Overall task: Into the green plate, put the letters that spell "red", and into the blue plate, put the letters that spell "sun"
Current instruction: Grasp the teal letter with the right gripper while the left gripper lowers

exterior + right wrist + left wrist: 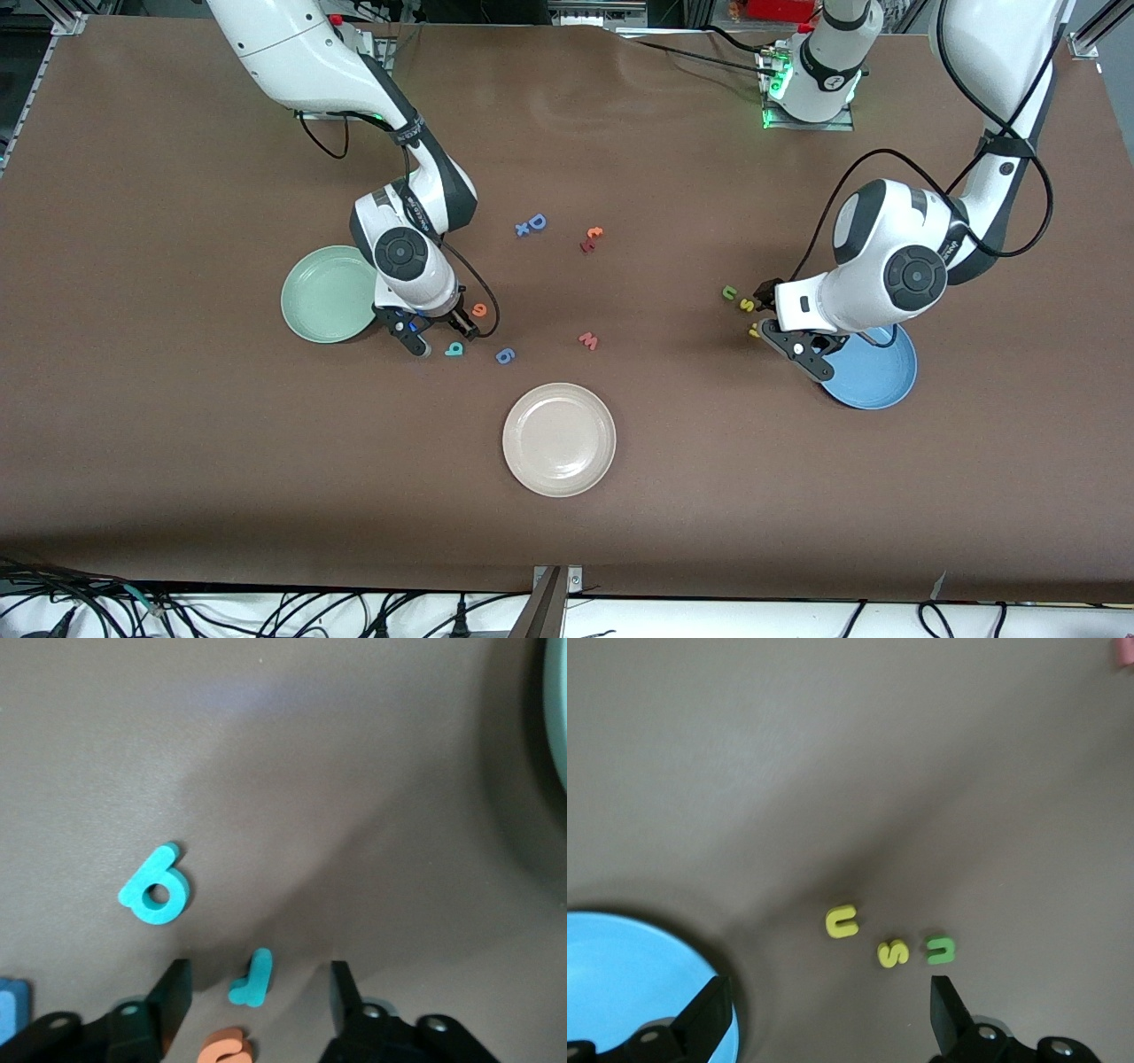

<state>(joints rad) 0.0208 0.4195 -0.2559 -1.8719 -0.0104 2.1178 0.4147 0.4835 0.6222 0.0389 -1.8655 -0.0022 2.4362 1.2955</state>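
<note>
The beige-white plate (559, 439) is sitting unused; we are narrowing the right gripper (257, 997) around the teal "r" (252, 979), keeping it centred, while the left gripper (828, 1014) is moving, wide open.

A beige-white plate (559, 439) rests on the brown table (177, 443). Taking that plate as landmark: a pink-red "w" (588, 340) lies just farther from the front camera than it, a blue "g" (505, 355) sits beside the "w" toward the right arm's end, and an orange "t" (592, 238) and a blue "D" and "x" (531, 225) lie farther still.
</note>
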